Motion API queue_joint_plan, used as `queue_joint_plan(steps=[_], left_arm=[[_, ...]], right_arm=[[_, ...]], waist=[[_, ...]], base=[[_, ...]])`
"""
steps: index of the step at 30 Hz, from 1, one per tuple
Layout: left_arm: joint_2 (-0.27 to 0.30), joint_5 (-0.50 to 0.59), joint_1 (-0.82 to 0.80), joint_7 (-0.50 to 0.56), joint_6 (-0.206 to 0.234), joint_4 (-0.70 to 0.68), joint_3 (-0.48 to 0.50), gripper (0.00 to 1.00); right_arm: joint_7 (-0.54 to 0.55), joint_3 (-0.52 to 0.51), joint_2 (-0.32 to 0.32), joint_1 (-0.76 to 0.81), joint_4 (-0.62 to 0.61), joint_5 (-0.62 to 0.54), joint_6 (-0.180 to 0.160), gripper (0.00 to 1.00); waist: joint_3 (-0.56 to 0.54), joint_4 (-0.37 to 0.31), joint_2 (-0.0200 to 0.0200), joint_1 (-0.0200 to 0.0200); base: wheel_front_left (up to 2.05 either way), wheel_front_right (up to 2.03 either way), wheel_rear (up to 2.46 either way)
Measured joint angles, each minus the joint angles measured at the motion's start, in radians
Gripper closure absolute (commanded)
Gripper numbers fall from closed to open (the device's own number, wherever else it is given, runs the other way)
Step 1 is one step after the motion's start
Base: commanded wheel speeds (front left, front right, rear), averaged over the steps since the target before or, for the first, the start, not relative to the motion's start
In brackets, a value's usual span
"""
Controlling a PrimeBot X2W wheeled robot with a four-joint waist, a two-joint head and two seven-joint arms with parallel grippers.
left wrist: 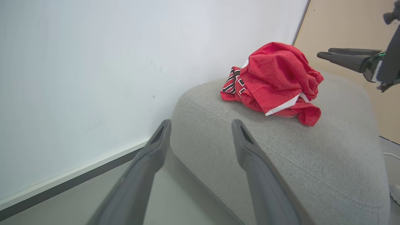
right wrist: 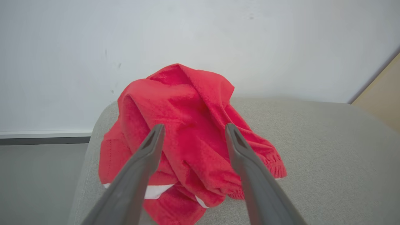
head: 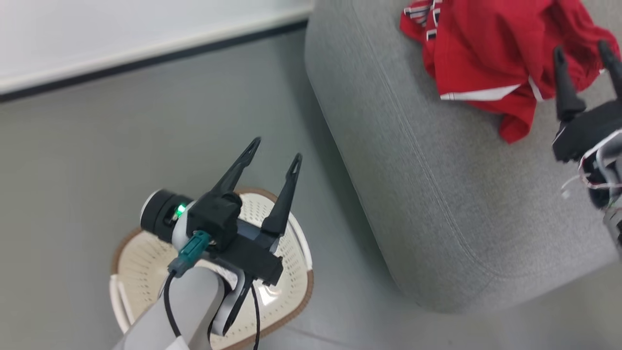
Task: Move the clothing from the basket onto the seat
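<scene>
Red clothing [right wrist: 187, 103] bunched in a heap on the grey seat [right wrist: 328, 150], right gripper [right wrist: 194, 126] spread wide in front of it (white trim peeking out at the bottom).

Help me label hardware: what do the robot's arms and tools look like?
Left tool: two long tapering black fingers, black body, green light, teal plug, black cable, pale grey forearm. Right tool: same black fingers, thin white and red wires behind.
</scene>
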Motion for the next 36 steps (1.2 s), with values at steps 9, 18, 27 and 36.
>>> queue_joint_plan(steps=[9,18,27,36], left_arm=[[0.001,-0.027,0.111,-0.017,0.017,0.049,0.07,0.0],[0.015,-0.066,0.249,-0.028,0.025,0.054,0.165,0.0],[0.044,-0.079,0.411,-0.035,0.026,0.034,0.276,0.0],[-0.004,-0.062,0.556,-0.035,0.026,-0.006,0.422,0.0]], right_arm=[[0.0,-0.02,0.043,0.165,-0.098,0.009,-0.002,0.0],[0.0,-0.044,0.077,0.352,-0.236,0.019,-0.047,0.0],[0.0,-0.049,0.12,0.49,-0.376,0.001,-0.112,0.0],[0.0,-0.063,0.144,0.651,-0.5,-0.026,-0.153,0.0]], waist=[[-0.108,0.078,-0.0001,0.0],[-0.194,0.194,-0.0001,-0.0001],[-0.28,0.282,0.0,0.0],[-0.358,0.311,0.0,0.0001]], base=[[0.0,0.0,0.0],[0.0,0.0,0.0],[0.0,0.0,0.0],[0.0,0.0,0.0]])
